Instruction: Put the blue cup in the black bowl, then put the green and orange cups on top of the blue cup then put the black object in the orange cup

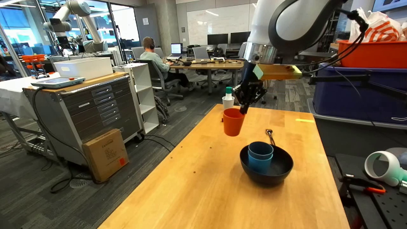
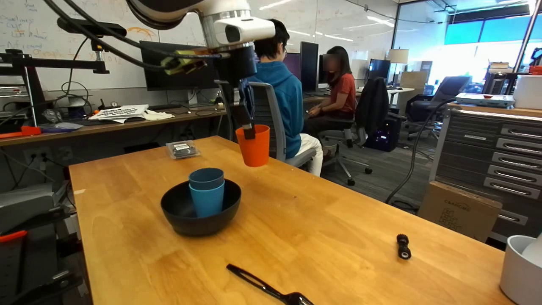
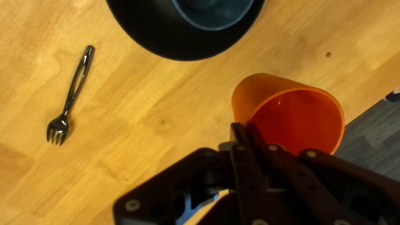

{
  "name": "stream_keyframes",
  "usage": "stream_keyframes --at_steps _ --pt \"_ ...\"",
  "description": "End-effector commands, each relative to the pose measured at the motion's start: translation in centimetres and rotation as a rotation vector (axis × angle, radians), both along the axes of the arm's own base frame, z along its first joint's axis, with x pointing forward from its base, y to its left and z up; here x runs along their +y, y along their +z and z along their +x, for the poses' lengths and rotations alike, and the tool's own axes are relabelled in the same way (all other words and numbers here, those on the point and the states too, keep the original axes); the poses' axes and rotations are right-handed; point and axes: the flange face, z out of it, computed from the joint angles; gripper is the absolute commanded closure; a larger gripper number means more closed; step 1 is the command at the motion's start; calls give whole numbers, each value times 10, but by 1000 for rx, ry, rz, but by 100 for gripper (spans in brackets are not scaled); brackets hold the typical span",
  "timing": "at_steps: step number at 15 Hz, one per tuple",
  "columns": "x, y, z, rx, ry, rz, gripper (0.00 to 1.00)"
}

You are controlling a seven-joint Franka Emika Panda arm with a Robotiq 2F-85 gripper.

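Note:
My gripper [image 1: 244,106] is shut on the rim of the orange cup [image 1: 233,122], one finger inside it, and holds it above the table. The cup also shows in the wrist view [image 3: 257,90], slightly tilted, its mouth visible. The light blue cup [image 2: 207,202] stands upright in the black bowl [image 2: 182,220]. The dark teal-green cup [image 2: 206,178] is nested in the top of the blue cup. In the wrist view the bowl [image 3: 178,47] and teal cup [image 3: 215,18] are cut by the top edge. The black object, a fork [image 3: 72,97], lies on the table beside the bowl.
A small black part [image 2: 403,246] lies on the wooden table [image 2: 322,228]. A white cup [image 1: 228,103] holding a green-topped bottle stands at a table edge. A clear plastic box [image 2: 183,149] lies near another edge. The table's long edge shows in the wrist view [image 3: 362,115].

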Motion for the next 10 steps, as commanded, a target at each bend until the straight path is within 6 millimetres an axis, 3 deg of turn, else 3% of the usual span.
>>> stream_keyframes --at_steps 1,6,10 --pt "26 29 -26 11 110 -3 99" --pt "48 38 -50 58 215 1 99" --pt "45 31 -61 89 222 -5 99"
